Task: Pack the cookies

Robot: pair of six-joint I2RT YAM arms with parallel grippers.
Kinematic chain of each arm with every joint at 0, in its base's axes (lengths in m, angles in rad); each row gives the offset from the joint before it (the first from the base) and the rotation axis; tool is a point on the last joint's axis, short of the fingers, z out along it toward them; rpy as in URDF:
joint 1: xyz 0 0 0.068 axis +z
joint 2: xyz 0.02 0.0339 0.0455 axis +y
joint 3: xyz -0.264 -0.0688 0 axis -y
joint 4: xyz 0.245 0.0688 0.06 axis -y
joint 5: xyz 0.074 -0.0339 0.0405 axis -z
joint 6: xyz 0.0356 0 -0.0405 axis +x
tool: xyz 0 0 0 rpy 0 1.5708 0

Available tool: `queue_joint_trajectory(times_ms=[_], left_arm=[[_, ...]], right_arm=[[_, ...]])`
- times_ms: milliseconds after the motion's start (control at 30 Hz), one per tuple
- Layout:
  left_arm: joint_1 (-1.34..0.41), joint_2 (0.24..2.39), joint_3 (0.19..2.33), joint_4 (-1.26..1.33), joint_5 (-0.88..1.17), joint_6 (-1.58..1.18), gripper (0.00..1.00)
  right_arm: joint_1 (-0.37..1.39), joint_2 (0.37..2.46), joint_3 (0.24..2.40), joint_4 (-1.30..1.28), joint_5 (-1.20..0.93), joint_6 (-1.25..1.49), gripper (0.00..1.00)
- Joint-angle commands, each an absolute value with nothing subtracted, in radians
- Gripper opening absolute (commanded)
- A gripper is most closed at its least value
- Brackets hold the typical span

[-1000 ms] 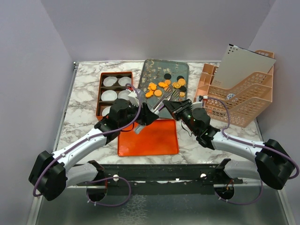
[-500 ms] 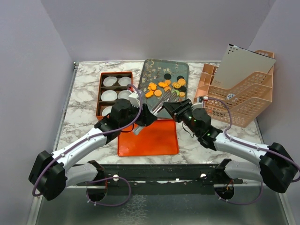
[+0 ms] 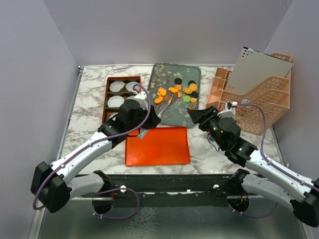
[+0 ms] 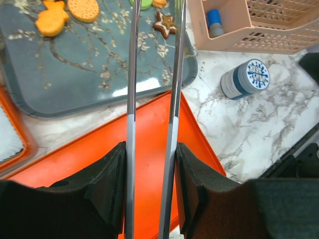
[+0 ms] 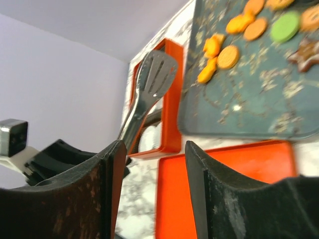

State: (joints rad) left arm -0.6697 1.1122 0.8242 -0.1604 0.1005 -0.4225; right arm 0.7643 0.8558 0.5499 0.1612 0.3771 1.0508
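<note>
the left gripper [image 4: 152, 169] is clamping the tongs [image 4: 131, 99], their tips hanging over the cookies [image 3: 174, 92] mid grey tray [image 3: 162, 74]; the right gripper [image 5: 152, 174] is gaping empty off that tray's near right corner. the tongs are probably needing to straddle one cookie's edges before squeezing gently.

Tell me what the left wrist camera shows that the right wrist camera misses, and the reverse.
Only the left wrist: a small blue-and-white tin near a peach basket. Only the right wrist: the slotted tip of the tongs, the red compartment box, the purple wall. Both: the dark tray, the orange tray, orange cookies, the green cookie, the star cookie, and the tongs, clamped in the left gripper.
</note>
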Motion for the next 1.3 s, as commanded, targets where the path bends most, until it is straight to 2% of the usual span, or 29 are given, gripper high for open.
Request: queue_joint_trajectory(times_ms=[0, 167, 400, 500, 767, 1100, 1267], left_arm=[[-0.67, 1.132, 0.909, -0.264, 0.008, -0.359, 0.22], [-0.67, 1.173, 0.981, -0.36, -0.055, -0.318, 0.22], [-0.666, 1.274, 1.097, -0.508, -0.142, -0.28, 0.22], [-0.651, 1.309, 1.127, -0.546, -0.139, -0.259, 0.22], [-0.561, 1.384, 1.191, -0.63, -0.085, -0.217, 0.22], [-0.46, 1.466, 1.258, -0.631, 0.036, -0.198, 0.23], [-0.45, 1.508, 1.301, -0.635, 0.039, -0.16, 0.29]], right_arm=[[0.765, 0.754, 0.649, -0.114, 0.546, 0.808, 0.59], [0.765, 0.63, 0.718, -0.293, 0.661, 0.677, 0.66], [0.765, 0.466, 0.779, -0.44, 0.774, 0.513, 0.85], [0.765, 0.411, 0.796, -0.475, 0.796, 0.45, 0.89], [0.765, 0.309, 0.791, -0.538, 0.876, 0.402, 0.9], [0.765, 0.259, 0.75, -0.512, 0.863, 0.384, 0.9], [0.765, 0.242, 0.747, -0.512, 0.868, 0.388, 0.9]])
